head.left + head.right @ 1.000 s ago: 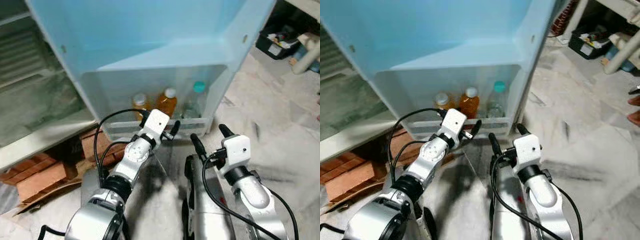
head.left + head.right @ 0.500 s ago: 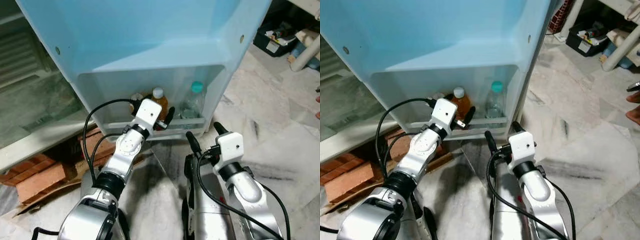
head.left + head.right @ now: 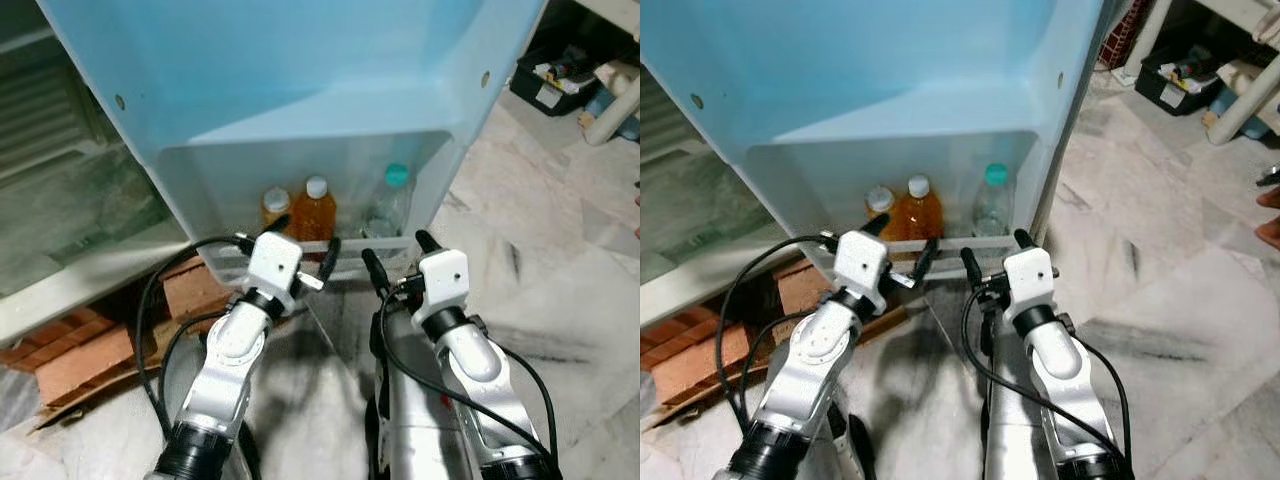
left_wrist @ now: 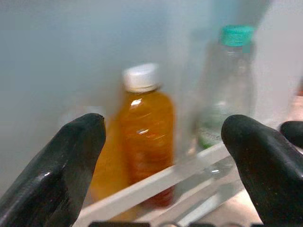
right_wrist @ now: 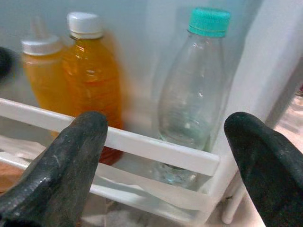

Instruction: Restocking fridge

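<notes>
Low in the open fridge door (image 3: 300, 60), the bottom door shelf (image 3: 380, 247) holds three bottles behind its white rail: two amber juice bottles (image 3: 314, 210) with white caps on the left and a clear bottle with a teal cap (image 3: 388, 205) to their right. Both grippers hover just short of the rail, the left gripper (image 3: 305, 241) before the juice and the right gripper (image 3: 394, 256) before the clear bottle, each with fingers spread apart and empty. Marble floor (image 3: 560, 270) stretches away to the right
</notes>
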Controlling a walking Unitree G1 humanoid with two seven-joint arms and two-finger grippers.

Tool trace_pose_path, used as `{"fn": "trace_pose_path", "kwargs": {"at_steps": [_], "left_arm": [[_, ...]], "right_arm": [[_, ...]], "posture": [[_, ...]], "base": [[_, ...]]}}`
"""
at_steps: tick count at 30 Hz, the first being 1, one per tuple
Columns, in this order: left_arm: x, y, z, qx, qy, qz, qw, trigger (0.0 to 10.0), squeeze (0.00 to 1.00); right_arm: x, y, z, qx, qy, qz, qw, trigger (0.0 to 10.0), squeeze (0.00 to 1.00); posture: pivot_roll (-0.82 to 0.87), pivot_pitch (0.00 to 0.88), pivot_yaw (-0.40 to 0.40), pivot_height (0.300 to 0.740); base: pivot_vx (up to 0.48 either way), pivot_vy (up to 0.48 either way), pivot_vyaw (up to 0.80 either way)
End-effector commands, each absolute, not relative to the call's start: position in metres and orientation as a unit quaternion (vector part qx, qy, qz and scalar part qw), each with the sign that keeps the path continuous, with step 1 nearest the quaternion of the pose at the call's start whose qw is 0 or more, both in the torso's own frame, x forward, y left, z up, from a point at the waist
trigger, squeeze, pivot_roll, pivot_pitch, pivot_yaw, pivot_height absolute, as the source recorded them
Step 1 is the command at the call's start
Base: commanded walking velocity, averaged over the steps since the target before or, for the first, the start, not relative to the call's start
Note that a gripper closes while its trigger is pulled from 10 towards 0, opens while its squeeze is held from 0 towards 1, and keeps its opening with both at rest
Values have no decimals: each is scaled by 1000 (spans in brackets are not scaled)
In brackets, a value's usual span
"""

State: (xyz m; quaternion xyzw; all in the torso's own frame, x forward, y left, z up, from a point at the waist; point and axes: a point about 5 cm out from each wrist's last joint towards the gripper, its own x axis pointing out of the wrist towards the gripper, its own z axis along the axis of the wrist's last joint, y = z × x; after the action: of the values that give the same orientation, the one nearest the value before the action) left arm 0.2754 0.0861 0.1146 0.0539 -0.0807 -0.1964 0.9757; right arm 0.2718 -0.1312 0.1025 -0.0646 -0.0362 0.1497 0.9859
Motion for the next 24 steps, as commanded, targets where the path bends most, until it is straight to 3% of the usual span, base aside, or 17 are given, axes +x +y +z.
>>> {"fn": "trace_pose_path", "kwargs": {"at_steps": [1,6,11,17,21,24], "left_arm": [[268,103,112,72,-74,-158,982,10000,0],[248,143,103,97,-55,-63,992,10000,0],[232,165,105,110,-42,-4,993,10000,0],[211,178,96,114,-22,39,992,10000,0],[194,181,81,66,22,55,996,10000,0],[188,179,76,76,34,60,995,10000,0]], "right_arm": [[274,-135,98,-65,-30,135,988,10000,0],[284,-140,94,-53,-19,110,992,10000,0],[293,-141,97,-42,-20,87,995,10000,0],[293,-145,99,-4,-28,80,996,10000,0],[287,-151,90,-7,-14,69,997,10000,0],[279,-154,78,-2,7,71,997,10000,0]], "posture": [[-37,104,17,473],[18,87,7,473],[53,72,1,473],[44,67,-1,473],[38,44,-1,498],[37,36,2,518]], "base": [[0,0,0],[0,0,0],[0,0,0],[0,0,0],[0,0,0],[0,0,0]]}}
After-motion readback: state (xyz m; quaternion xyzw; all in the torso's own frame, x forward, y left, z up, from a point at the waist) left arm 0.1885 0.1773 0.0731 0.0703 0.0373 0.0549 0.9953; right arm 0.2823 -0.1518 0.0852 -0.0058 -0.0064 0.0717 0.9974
